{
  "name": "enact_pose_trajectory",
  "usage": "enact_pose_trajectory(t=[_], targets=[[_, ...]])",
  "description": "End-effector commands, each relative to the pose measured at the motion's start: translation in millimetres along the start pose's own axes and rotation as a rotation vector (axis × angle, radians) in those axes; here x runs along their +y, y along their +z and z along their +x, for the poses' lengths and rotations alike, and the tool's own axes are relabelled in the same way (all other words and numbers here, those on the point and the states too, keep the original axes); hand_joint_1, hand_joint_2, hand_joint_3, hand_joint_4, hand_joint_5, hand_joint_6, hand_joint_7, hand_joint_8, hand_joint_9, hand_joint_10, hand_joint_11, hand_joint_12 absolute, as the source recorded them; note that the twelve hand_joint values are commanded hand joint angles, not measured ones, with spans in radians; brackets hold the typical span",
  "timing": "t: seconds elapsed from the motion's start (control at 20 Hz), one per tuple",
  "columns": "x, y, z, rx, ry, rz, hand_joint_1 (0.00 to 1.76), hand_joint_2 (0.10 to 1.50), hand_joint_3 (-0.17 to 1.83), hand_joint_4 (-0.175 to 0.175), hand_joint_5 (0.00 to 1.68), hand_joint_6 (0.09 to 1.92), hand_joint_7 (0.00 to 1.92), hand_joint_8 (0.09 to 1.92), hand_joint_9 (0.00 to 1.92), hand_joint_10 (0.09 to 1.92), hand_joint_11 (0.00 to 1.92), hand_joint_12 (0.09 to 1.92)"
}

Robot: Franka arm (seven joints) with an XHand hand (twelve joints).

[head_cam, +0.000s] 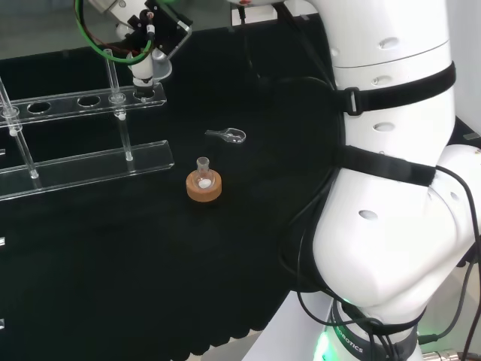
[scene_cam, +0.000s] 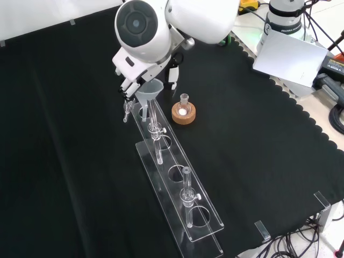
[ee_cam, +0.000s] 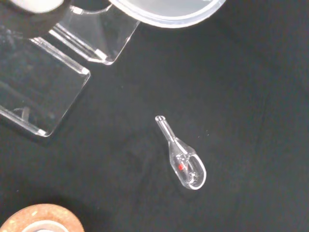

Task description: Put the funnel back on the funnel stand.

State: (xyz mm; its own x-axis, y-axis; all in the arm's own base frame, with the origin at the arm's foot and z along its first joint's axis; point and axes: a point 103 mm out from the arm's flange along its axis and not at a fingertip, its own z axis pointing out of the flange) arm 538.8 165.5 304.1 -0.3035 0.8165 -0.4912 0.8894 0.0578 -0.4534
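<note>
The funnel (head_cam: 143, 72) is a pale cone with a thin stem. It hangs upright over the end hole of the clear acrylic funnel stand (head_cam: 83, 100), at the stand's right end in the head view. The hand (head_cam: 154, 34) is above it, fingers curled on the cone. In the front view the funnel (scene_cam: 149, 90) sits just below the arm's big white link, with its stem pointing down at the far end of the stand (scene_cam: 207, 228). The wrist view catches the funnel rim (ee_cam: 169, 9) and a foot of the stand (ee_cam: 43, 92).
A cork ring with a small flask (head_cam: 204, 185) stands in front of the stand's right end. A little clear glass scoop (head_cam: 228, 136) lies beyond it on the cloth, also seen as the scoop (ee_cam: 183, 159). Two glass pieces (scene_cam: 187, 194) stand in other holes.
</note>
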Motion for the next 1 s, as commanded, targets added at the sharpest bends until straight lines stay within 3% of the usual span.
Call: enact_pose_trajectory(t=[0.05,0.2,0.6,0.85,1.0], targets=[[5.0,10.5,7.4,0.031,-0.038,0.054,0.77,0.75,0.49,-0.041,0.5,0.75,0.58,0.77,1.03,0.36,0.74,1.1],[5.5,12.5,7.9,0.053,-0.049,0.065,0.68,0.73,0.47,-0.045,0.39,0.66,0.51,0.77,0.93,0.41,0.65,1.17],[-13.8,11.2,1.1,0.135,-0.05,0.038,0.39,0.71,0.27,-0.047,0.23,0.11,0.1,0.73,0.43,0.7,0.37,1.34],[-42.5,7.2,-11.7,0.159,-0.005,-0.024,0.34,0.69,0.21,-0.045,0.18,0.09,0.01,0.7,0.32,0.73,0.32,1.37],[-66.7,5.0,-24.9,0.174,0.046,-0.087,0.33,0.69,0.2,-0.045,0.17,0.09,0.01,0.7,0.31,0.74,0.31,1.37]])
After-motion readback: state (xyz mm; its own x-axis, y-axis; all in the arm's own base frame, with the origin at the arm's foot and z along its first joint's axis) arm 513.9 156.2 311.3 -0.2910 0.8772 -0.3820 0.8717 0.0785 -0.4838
